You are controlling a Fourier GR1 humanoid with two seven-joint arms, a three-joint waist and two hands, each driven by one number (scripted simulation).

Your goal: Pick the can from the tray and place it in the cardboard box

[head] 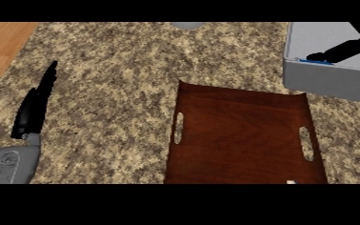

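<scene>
Right now my right robot hand (336, 52) sits at about 2 o'clock, over the open box (320, 78) (grey here, not cardboard-looking). A sliver of blue (320, 62) shows under the fingertips; I'd guess that's the can, but it's mostly hidden, so I can't tell its axis or whether my fingers are curled on it. Tray (243, 133) at centre carries no can. Left robot hand (35, 107) rests at 9 o'clock on the table (112, 66), fingers straight. Right is clearly nearer.
</scene>
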